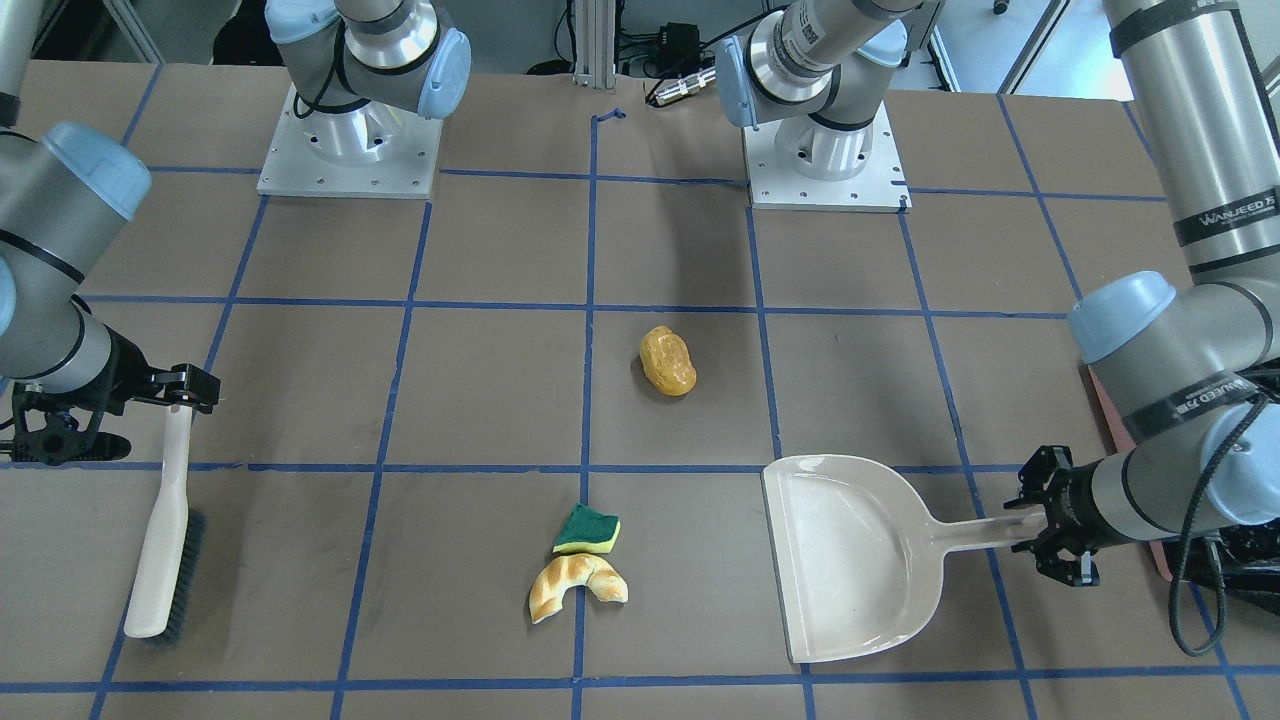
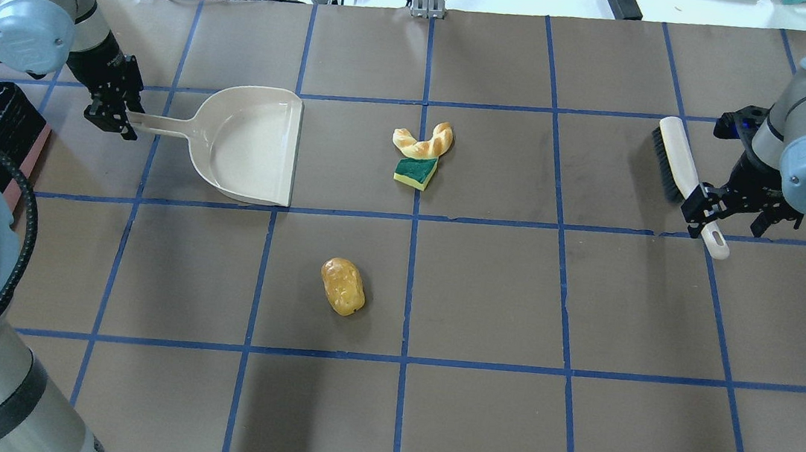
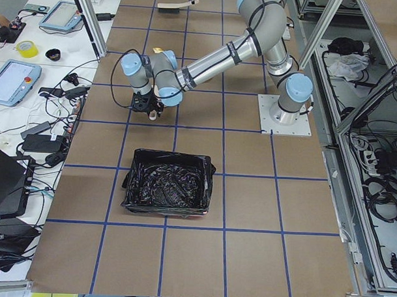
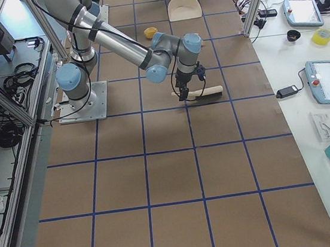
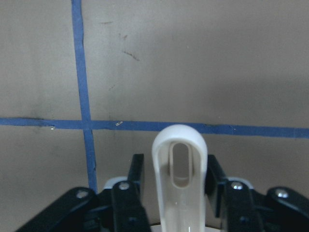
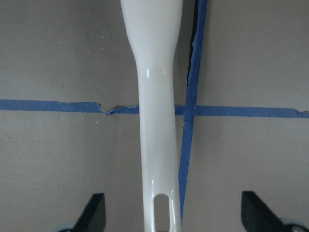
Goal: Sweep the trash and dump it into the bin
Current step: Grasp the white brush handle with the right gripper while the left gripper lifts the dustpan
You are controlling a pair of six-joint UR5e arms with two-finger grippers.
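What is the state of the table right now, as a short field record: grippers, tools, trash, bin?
left gripper: closing on the dustpan handle
right gripper: open, straddling the brush handle, not gripping
dustpan: flat on the table, empty
brush: lying on the table
potato-like lump: alone, nearer the robot
sponge piece: touching the croissant piece, beside the dustpan's open mouth
bin: black-lined, at the robot's left table end; all three trash pieces outside it

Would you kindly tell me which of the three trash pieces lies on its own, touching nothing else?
The potato-like lump: it sits alone, nearer the robot's base, while the sponge piece and the croissant piece touch each other.
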